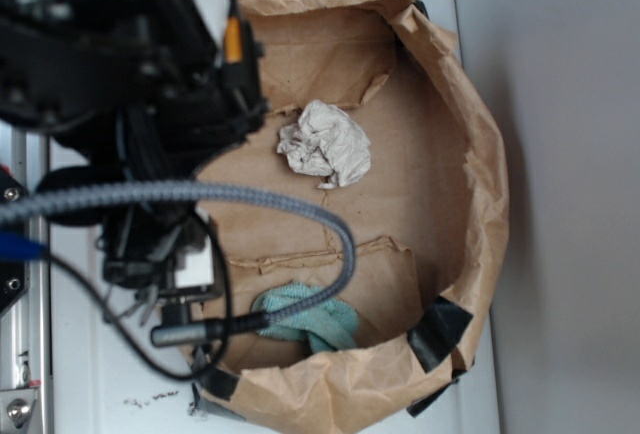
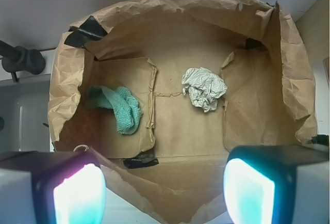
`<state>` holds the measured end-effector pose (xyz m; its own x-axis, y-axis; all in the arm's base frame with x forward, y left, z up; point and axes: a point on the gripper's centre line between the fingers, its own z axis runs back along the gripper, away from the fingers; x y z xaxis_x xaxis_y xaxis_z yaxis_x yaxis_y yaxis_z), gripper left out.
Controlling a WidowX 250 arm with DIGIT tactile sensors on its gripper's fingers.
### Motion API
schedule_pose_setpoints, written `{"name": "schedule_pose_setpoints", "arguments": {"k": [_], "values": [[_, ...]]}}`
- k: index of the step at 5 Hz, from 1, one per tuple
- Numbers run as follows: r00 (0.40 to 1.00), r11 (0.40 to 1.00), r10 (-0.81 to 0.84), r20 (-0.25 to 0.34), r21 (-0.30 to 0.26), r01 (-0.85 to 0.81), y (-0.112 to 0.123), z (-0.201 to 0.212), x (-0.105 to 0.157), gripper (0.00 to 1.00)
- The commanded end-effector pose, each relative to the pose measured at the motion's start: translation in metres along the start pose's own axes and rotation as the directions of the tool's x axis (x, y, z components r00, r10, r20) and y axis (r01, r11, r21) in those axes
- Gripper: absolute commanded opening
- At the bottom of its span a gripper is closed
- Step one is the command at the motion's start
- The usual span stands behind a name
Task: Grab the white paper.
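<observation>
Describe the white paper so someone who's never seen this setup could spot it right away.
Look inside the brown paper bag lying open. On its flat floor sits the white paper, a crumpled, creased off-white wad. Its only neighbour there is a teal-green cloth, lying apart from it, soft and folded rather than crinkled.

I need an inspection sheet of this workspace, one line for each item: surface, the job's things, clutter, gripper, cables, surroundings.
Surface: floor of an open brown paper bag, creased, with folded flaps; black tape on the rim.
Job's things: white paper, a crumpled wad lying free near the middle of the bag floor, nothing touching it.
Clutter: teal cloth bunched at one end of the bag, apart from the paper.
Gripper: gripper open, above the near rim of the bag, holding nothing; its pads show at the bottom of the wrist view.
Cables: braided grey cable arches over the bag edge; a thin black wire loops beside it.
Surroundings: white tabletop under the bag; grey wall beside it.
</observation>
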<state>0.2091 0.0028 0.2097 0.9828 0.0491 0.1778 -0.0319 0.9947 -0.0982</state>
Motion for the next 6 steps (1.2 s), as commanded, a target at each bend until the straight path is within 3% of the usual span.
{"name": "schedule_pose_setpoints", "arguments": {"k": [1, 2, 4, 5, 6], "values": [[0.988, 0.975, 0.151, 0.014, 0.163, -0.151, 0.027, -0.043, 0.038, 1.00], [0.997, 0.985, 0.056, 0.047, 0.160, -0.063, 0.036, -0.072, 0.046, 1.00], [0.993, 0.972, -0.116, -0.024, 0.204, 0.118, 0.047, -0.138, 0.054, 1.00], [0.986, 0.974, -0.140, -0.092, 0.164, 0.153, 0.052, -0.157, 0.064, 1.00], [0.982, 0.968, -0.155, -0.109, 0.183, 0.173, 0.054, -0.174, 0.068, 1.00]]}}
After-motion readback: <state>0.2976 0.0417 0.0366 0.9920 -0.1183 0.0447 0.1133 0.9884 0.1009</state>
